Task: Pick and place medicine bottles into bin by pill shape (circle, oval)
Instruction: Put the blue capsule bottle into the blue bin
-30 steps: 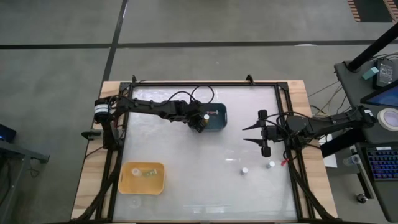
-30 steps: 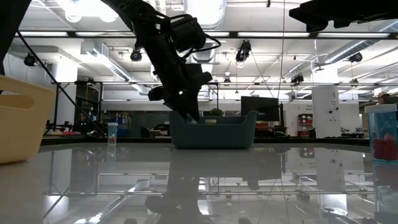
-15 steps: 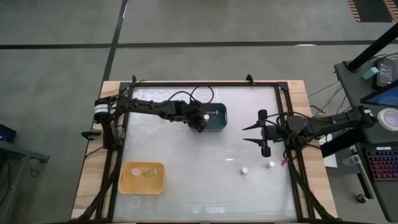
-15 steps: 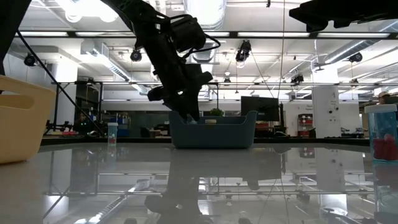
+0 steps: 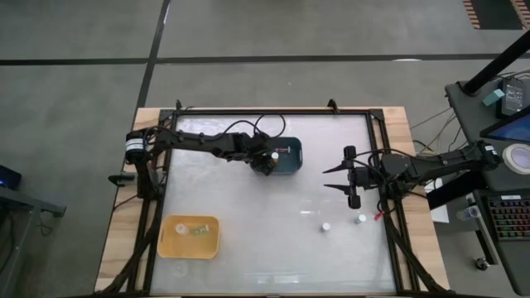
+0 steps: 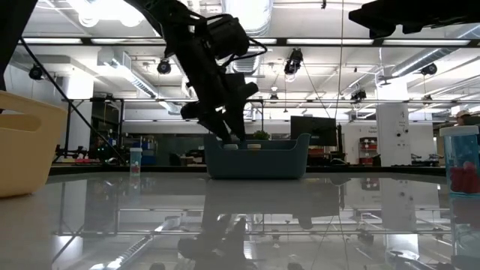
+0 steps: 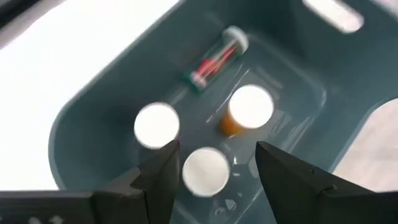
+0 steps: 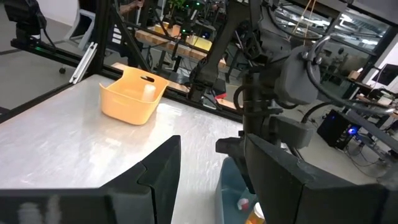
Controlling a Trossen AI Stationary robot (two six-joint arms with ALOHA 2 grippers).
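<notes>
While the pill shapes inside the medicine bottles (image 7: 206,171) cannot be read from any view, we can count four bottles in the blue bin (image 7: 87,112): three standing with white caps up, one of them with an amber body (image 7: 247,112), and a clear one lying on its side (image 7: 213,58). We see the left gripper (image 7: 211,163) poised just above the bin with its fingers spread and nothing between them, a white cap directly below the gap. Two more bottles (image 5: 326,227) stand on the bare table (image 5: 273,223) toward its right edge, near the right gripper (image 5: 338,178), which hovers with its fingers apart and empty. Wide open tabletop lies between the blue bin and the yellow bin (image 5: 190,237) at the left front; we make out small items in the yellow bin but cannot identify them. A further bottle (image 6: 135,160) shows in the low view beside the yellow bin.
</notes>
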